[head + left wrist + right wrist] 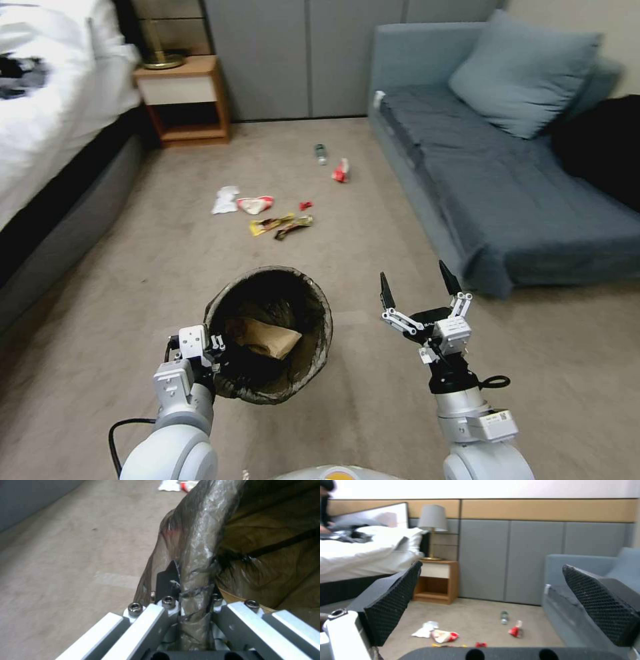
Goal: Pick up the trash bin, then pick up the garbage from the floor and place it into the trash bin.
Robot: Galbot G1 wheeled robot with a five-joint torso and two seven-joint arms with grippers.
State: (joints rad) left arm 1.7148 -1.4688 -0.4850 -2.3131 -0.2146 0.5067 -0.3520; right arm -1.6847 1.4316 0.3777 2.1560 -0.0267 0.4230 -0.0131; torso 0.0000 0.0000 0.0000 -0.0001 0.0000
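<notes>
Left pincer (212, 352) pinches trash bin (273, 333) rim, bin held off floor; right pincer (421, 288) spread, empty. Garbage (267, 213) lies ahead on carpet. Risk: thin liner slips, bin tilts/drops.

No legible text, brand, number or sign found. A small white label (497, 419) sits on the right arm's wrist housing, below the right gripper (421, 280); its dark marks are too small to read. Faint print on the black block just below that gripper's fingers cannot be made out. The snack wrappers (280, 225) on the carpet beyond the trash bin (267, 333) show red and yellow printing, no readable lettering
</notes>
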